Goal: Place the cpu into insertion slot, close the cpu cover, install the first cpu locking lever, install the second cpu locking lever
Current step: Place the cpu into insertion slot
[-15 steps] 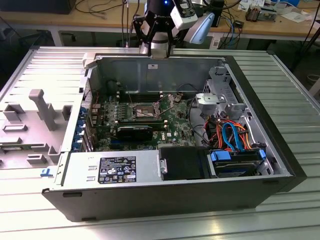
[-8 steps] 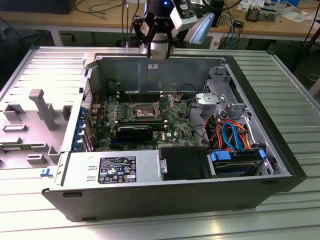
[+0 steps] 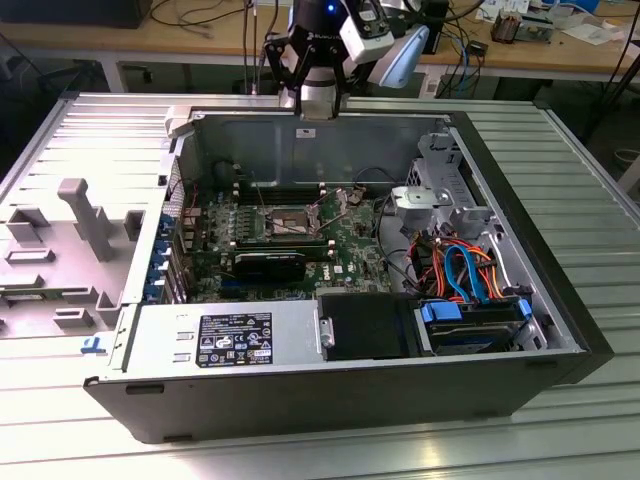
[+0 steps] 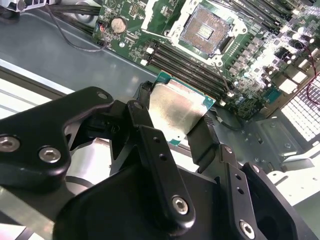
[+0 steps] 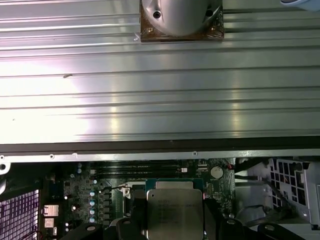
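My gripper (image 4: 175, 117) is shut on the cpu (image 4: 176, 111), a flat square chip with a dull silver top and a green edge. Black fingers (image 4: 202, 137) clamp two opposite sides of it. In the first wrist view the cpu (image 5: 174, 212) hangs over the motherboard's edge, just inside the case wall. The insertion slot (image 4: 205, 30) lies uncovered on the green board, its dark centre showing inside a silver rim, apart from the chip. In the exterior view my gripper (image 3: 315, 100) hovers above the far wall of the open case, and the insertion slot (image 3: 290, 222) sits below and nearer. I cannot make out the cpu cover.
The open computer case (image 3: 560, 300) lies on a ridged metal table (image 5: 150, 100). Long black memory slots (image 4: 190, 65) run between chip and socket. A black block (image 3: 268, 265), a power supply (image 3: 230, 340) and a drive bay with coloured cables (image 3: 465, 270) fill the near side.
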### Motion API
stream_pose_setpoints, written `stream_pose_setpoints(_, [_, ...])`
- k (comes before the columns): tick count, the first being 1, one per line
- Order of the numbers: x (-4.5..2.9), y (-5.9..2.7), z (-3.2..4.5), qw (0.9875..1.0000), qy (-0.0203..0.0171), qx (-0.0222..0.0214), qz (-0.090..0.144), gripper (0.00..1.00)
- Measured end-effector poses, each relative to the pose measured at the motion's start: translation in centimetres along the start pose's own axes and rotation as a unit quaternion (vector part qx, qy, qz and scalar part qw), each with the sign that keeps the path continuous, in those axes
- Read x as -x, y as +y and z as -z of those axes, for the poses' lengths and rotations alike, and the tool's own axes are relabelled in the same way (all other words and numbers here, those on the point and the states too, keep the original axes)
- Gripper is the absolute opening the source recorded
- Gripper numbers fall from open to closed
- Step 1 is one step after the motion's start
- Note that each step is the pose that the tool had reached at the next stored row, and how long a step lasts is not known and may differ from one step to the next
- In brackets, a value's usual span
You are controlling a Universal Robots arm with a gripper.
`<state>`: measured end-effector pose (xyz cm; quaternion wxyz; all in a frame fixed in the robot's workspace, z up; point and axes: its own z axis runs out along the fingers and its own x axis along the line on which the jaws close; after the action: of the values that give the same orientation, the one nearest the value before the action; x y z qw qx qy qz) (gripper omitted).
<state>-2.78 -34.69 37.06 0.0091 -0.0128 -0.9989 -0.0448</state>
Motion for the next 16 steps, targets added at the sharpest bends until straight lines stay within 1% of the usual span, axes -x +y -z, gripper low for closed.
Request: stream_pose_setpoints(16, [0.0, -0.17, -0.36, 1.0, 0.0, 0.0, 0.0, 0.55])
